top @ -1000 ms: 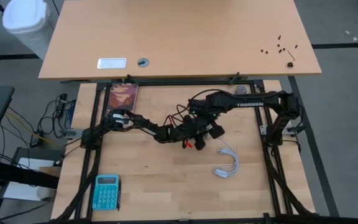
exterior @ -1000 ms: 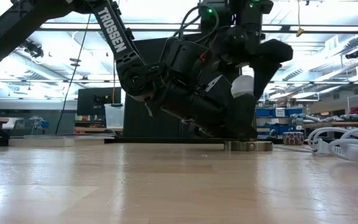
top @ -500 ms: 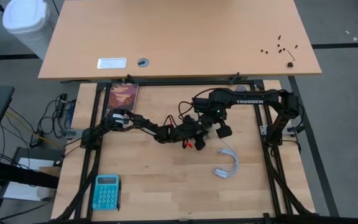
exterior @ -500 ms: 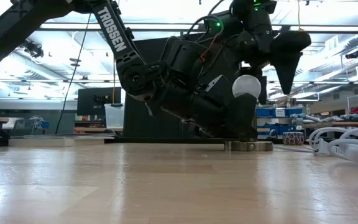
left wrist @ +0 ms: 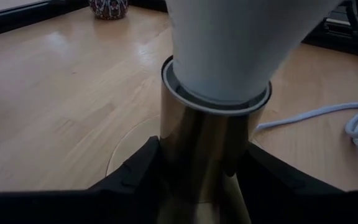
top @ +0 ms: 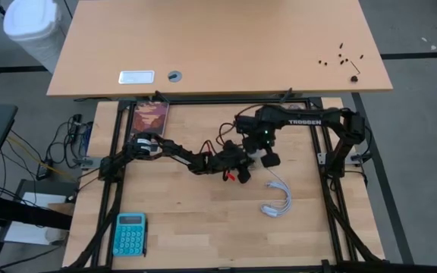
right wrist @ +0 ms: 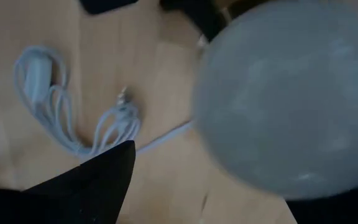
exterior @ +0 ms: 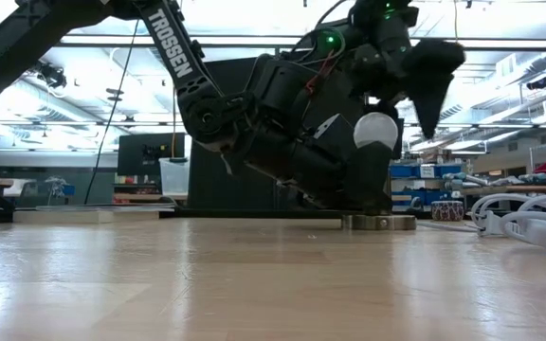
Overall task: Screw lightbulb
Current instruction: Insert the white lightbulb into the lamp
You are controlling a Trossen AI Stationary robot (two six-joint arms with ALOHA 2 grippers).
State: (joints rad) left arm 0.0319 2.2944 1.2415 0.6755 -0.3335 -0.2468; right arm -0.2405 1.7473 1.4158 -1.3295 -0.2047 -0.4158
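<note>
The lightbulb (exterior: 376, 131) stands upright in the brass socket (left wrist: 207, 155), dome up, its long axis vertical. The socket's round base (exterior: 378, 223) rests flat on the bench, slightly toward the right edge from the middle and nearer the far edge than the near one.

The left gripper (left wrist: 197, 186) is clenched on the brass socket barrel: 1 dark finger bears on each side of it, below the bulb's neck. This arm holds the socket against turning.

The right gripper (exterior: 415, 80) hangs above and to one side of the bulb, released, jaws spread wide, holding nothing. In the right wrist view the frosted dome fills the right side, and 1 finger (right wrist: 92, 177) shows clear of the glass.

The bulb therefore lies below and to one side of the right gripper, off that gripper's own approach line. The right arm is judged the one placed to descend, close on the dome and rotate it about the vertical axis.

A coiled white cable (top: 277, 199) lies on the bench toward the right edge, clear of both arms.
</note>
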